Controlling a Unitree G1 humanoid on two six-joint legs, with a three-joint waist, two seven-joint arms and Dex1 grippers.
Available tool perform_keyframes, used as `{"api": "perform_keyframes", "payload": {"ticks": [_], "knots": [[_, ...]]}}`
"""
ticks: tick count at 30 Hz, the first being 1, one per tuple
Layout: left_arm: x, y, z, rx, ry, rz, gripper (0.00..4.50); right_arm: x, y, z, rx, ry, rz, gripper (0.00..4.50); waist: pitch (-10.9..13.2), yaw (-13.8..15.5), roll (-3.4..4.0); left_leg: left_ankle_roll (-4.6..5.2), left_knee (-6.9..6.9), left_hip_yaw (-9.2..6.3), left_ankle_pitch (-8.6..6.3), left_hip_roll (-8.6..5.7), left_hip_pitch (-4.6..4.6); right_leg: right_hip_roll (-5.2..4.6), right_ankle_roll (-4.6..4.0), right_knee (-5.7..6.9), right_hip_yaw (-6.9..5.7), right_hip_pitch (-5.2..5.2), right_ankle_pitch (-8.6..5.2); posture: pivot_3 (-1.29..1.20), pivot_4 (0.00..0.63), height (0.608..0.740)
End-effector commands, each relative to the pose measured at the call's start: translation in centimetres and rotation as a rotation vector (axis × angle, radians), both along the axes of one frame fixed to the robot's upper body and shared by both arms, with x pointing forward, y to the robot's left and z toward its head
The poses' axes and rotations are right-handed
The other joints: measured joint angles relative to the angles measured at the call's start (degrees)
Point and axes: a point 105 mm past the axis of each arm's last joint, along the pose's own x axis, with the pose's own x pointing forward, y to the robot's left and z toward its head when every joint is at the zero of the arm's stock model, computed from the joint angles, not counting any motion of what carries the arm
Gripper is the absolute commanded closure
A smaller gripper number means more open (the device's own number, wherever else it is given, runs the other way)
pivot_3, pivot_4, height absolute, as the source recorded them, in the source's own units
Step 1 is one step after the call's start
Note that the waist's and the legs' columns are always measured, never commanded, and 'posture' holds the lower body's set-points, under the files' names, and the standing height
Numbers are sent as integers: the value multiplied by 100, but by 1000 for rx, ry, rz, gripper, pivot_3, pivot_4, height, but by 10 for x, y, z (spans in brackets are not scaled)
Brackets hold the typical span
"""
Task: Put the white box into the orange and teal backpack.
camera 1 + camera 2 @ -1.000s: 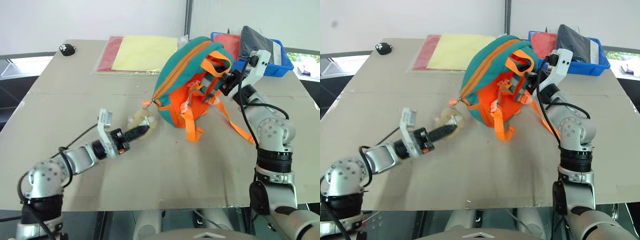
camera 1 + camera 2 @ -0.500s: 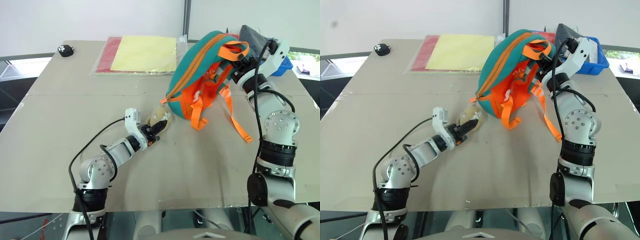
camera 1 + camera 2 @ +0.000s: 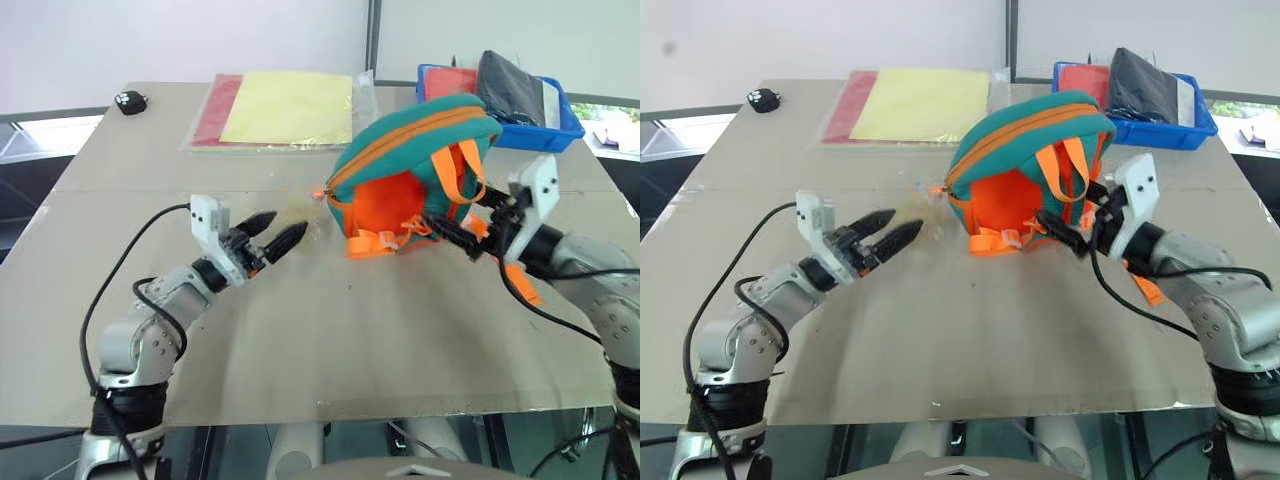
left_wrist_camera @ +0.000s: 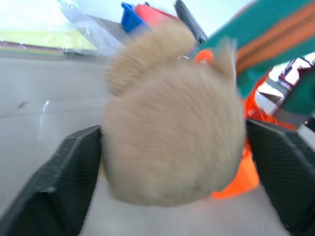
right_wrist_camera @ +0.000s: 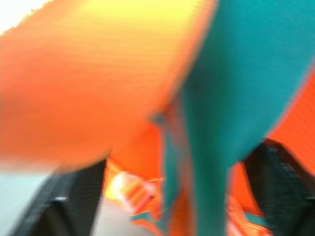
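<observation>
While both grippers stand wide and empty, we place the orange and teal backpack at frame centre on the counter, between left gripper and right gripper (right nearer); white box untraceable.

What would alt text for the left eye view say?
An orange and teal backpack sits on a grey table between two open robot grippers, left gripper and right gripper. Behind lie a blue bin and a sleeve of yellow and red paper.
</observation>
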Motion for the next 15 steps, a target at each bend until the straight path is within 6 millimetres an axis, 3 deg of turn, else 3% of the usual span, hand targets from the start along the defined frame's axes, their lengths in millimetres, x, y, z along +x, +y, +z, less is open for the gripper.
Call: {"api": "perform_keyframes", "payload": {"ticks": [1, 8, 15], "knots": [[-25, 20, -3, 132, -67, -10, 0, -22, -24, 8, -60, -32, 34, 60, 0, 7, 1, 0, 0, 4, 0, 0, 0, -2, -9, -2, 2, 0, -5, 0, 150, 740], [-66, 35, -12, 184, -21, -16, 0, -53, -70, -12, -178, 29, 0, 60, -4, 61, -7, 3, 6, 10, -1, 6, 9, -8, -17, -5, 0, 6, -10, 0, 150, 740], [-81, 46, -21, 212, 48, 13, 0, -62, -109, -42, -270, 85, -99, 60, -6, 49, -11, 3, 7, 36, -2, 11, 37, -8, -14, -3, 18, 18, -12, 0, 150, 740]]}}
